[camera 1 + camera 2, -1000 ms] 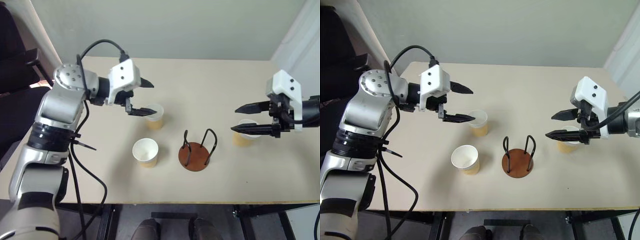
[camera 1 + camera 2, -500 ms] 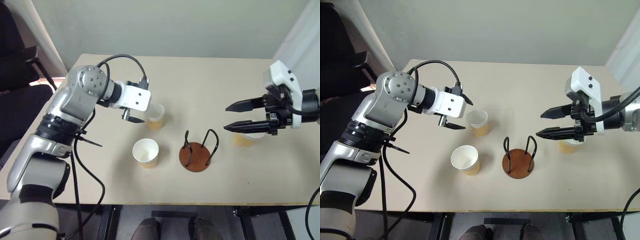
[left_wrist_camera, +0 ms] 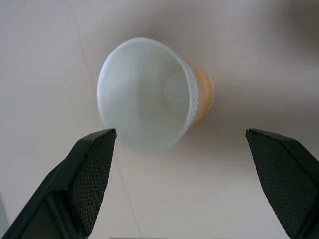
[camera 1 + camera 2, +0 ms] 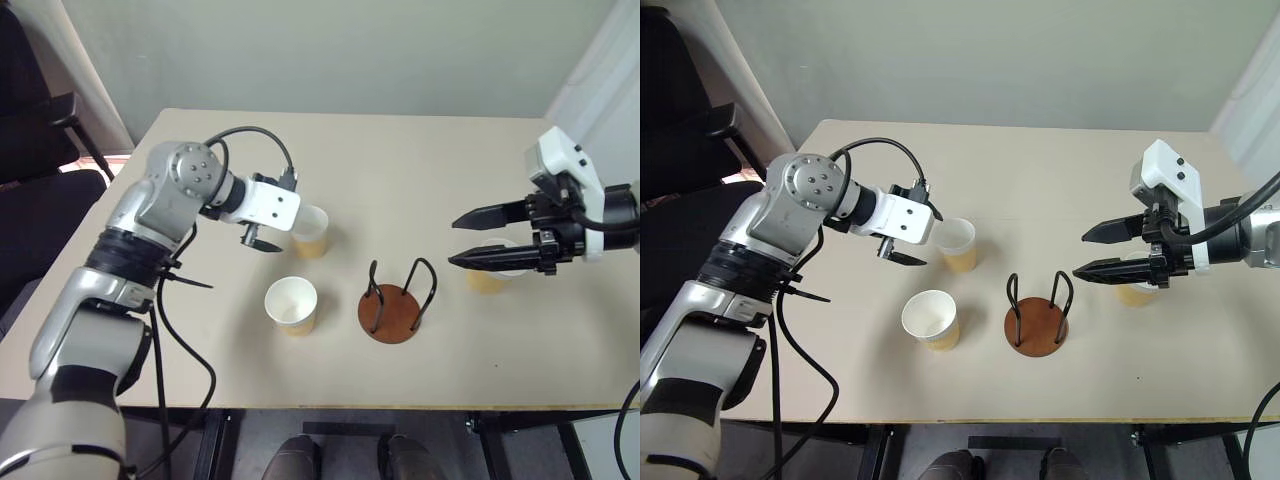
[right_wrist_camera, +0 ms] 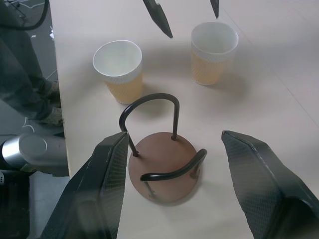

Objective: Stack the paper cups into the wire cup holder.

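Pale, plain wall [image 4: 330, 50] runs behind a rectangular beige table [image 4: 420, 160] whose matte top carries only the task's things. Beyond the table's left edge a dark chair [image 4: 35, 150] stands against a light curtain or panel; at the far right a whitish wall or panel rises past the table's corner. Below the near edge, dark metal table legs and a grey floor [image 4: 1200, 450] show.

Taking the wire cup holder [image 4: 390, 298] as the landmark: it stands upright near the table's front middle, its reddish-brown disc flat on the top, black wire loops rising from it, nothing inside. One paper cup [image 4: 291, 304] stands upright just to its left, apart from it. A second paper cup [image 4: 957, 245] stands farther back and to the left of the holder. A third paper cup [image 4: 490, 275] stands to the holder's right, partly hidden behind the right hand.

The left hand [image 3: 182, 164] hovers at the back-left cup with its fingers spread wide, the cup's mouth between and ahead of the fingertips, not touched. The right hand [image 4: 1095, 252] hangs to the right of the holder, above the third cup, fingers parted and holding nothing, pointing toward the holder.
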Robot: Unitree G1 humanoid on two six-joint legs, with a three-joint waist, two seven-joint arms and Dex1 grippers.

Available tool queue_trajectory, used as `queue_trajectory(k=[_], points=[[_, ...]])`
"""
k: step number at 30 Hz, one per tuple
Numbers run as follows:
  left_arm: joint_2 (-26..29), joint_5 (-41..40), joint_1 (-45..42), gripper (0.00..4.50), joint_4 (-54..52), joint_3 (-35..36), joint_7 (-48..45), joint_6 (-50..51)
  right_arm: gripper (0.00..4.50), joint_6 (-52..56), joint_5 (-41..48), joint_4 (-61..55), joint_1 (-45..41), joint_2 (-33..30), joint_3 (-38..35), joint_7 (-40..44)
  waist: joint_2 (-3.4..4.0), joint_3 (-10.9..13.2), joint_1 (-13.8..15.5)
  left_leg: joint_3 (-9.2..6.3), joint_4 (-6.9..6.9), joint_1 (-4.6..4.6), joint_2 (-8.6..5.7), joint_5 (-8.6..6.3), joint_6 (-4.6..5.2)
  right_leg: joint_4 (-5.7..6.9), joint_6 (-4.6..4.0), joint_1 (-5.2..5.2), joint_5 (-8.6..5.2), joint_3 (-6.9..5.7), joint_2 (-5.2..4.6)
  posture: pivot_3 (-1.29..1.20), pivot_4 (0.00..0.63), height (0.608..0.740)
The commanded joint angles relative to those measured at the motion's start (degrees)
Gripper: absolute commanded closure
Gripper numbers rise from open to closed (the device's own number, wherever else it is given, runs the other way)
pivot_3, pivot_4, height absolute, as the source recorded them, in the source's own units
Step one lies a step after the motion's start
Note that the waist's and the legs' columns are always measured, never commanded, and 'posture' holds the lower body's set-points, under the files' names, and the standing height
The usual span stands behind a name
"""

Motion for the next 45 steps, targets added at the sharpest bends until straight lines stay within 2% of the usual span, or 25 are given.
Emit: queue_trajectory(k=[1, 5, 8, 18, 19, 29, 31, 35, 38, 41, 45], points=[[-0.96, 1.2, -2.93, 0.0, 2.57, 0.19, 0.83, -2.17, 1.45, 0.2, 1.13, -1.27, -0.66, -0.8, -2.33, -0.58, 0.0, 0.0, -0.01, 0.0, -0.01, 0.0, 0.0, 0.0, 0.0, 0.0, 0.0, -0.01, 0.0, 0.0, 0.0, 0.0, 0.15, 0.74], [-2.61, 2.98, -3.91, 0.0, 6.7, -0.98, 1.77, -5.09, 1.45, 0.49, 1.73, -1.67, -0.27, -0.83, -2.77, -1.3, 0.0, 0.0, -0.02, 0.01, -0.01, 0.0, 0.0, 0.0, 0.0, 0.0, 0.01, -0.01, 0.01, 0.0, 0.0, 0.0, 0.15, 0.74], [-3.94, 3.32, -4.72, 0.57, 9.06, -1.0, 1.91, -6.73, 1.4, 0.76, 2.19, -1.89, 0.2, -1.01, -3.21, -1.83, 0.0, 0.0, 0.02, 0.01, 0.01, 0.0, 0.0, 0.0, 0.0, 0.0, 0.02, -0.01, 0.01, 0.0, 0.0, 0.0, 0.15, 0.74], [-5.44, 1.7, -6.27, 4.26, 13.53, -0.34, -2.08, -11.24, 1.4, 0.06, 2.33, -1.22, 1.26, -1.9, -3.68, -1.44, 0.0, 0.0, 0.05, 0.02, 0.04, -0.01, 0.0, -0.01, 0.01, 0.02, 0.04, -0.01, 0.03, 0.0, 0.01, 0.0, 0.15, 0.74], [-5.39, 1.18, -6.25, 4.44, 13.46, -0.11, -2.91, -11.27, 1.4, 0.03, 2.37, -1.21, 1.31, -1.87, -3.63, -1.39, 0.0, 0.0, 0.06, 0.03, 0.04, -0.01, 0.0, -0.01, 0.01, 0.02, 0.05, -0.02, 0.03, 0.0, 0.01, 0.0, 0.15, 0.74], [-3.47, -5.25, -4.78, 4.44, 8.85, 1.76, -12.13, -8.6, 1.4, -0.83, 2.59, -0.9, 1.74, -2.01, -3.56, -0.33, 0.0, 0.0, 0.07, 0.06, 0.07, -0.02, 0.0, -0.01, 0.02, 0.04, 0.06, -0.02, 0.04, 0.0, 0.02, 0.0, 0.15, 0.74], [-2.02, -10.26, -5.39, 4.44, 5.5, 0.78, -14.1, -5.07, 1.4, -1.39, 2.73, -0.7, 2.61, -3.25, -4.41, 1.29, 0.0, 0.0, 0.08, 0.06, 0.08, -0.02, 0.0, -0.02, 0.03, 0.04, 0.06, -0.02, 0.04, 0.0, 0.02, 0.0, 0.15, 0.74], [2.81, -27.01, -9.73, 4.44, -5.06, -5.78, -14.75, 6.64, 1.4, -2.82, 2.67, -0.86, 6.39, -6.35, -7.17, 4.05, 0.0, 0.0, 0.17, 0.05, 0.08, -0.16, 0.01, -0.02, 0.04, 0.01, 0.07, -0.09, 0.04, -0.03, 0.01, 0.0, 0.15, 0.74], [4.69, -36.02, -14.07, 4.44, -9.42, -9.59, -14.75, 12.13, 1.4, -3.28, 3.26, -1.95, 8.81, -6.85, -9.14, 4.06, 0.0, -0.01, 0.48, 0.04, 0.13, -0.23, 0.01, -0.04, 0.07, -0.04, 0.08, -0.08, 0.05, -0.05, -0.03, 0.0, 0.15, 0.74], [5.38, -42.41, -17.99, 4.44, -11.12, -12.62, -14.75, 14.98, 1.4, -3.34, 3.9, -3.08, 10.25, -6.55, -11.07, 3.21, 0.02, -0.02, 0.47, 0.13, 0.16, -0.18, -0.01, -0.07, 0.1, -0.03, 0.11, -0.05, 0.07, 0.01, -0.08, 0.0, 0.15, 0.74], [3.55, -50.06, -23.18, 4.44, -12.47, -16.26, -14.75, 17.61, 1.4, -2.14, 5.61, -4.88, 11.83, -6.91, -14.02, 1.89, 0.03, -0.03, 0.42, 0.2, 0.19, -0.09, 0.01, -0.04, 0.08, 0.08, 0.15, -0.03, 0.09, 0.02, -0.06, 0.0, 0.15, 0.74]])
